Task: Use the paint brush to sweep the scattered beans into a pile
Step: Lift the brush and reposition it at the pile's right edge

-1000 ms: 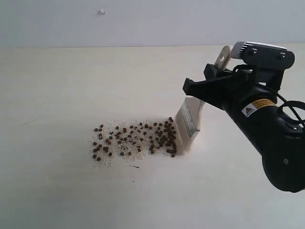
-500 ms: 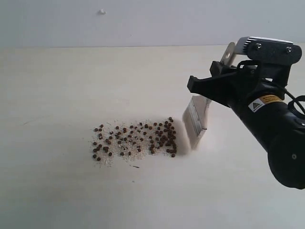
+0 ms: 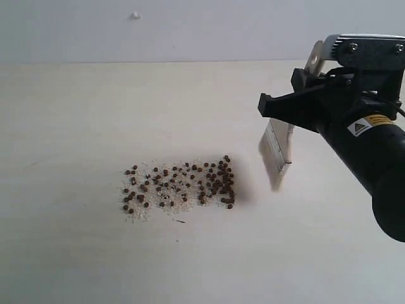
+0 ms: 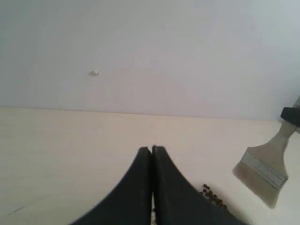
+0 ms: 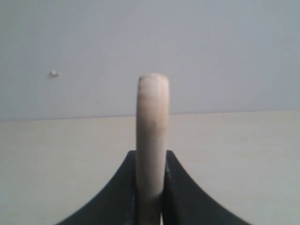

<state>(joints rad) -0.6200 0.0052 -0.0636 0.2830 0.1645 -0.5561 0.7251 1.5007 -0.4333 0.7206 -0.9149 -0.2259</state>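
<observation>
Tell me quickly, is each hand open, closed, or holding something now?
Left hand: closed, holding nothing.
Right hand: closed on the brush handle.

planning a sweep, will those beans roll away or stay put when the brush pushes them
The beans look small and round, so they will probably roll and scatter on the smooth table rather than slide together. The paint brush bristles look soft, so a few may slip underneath.
</observation>
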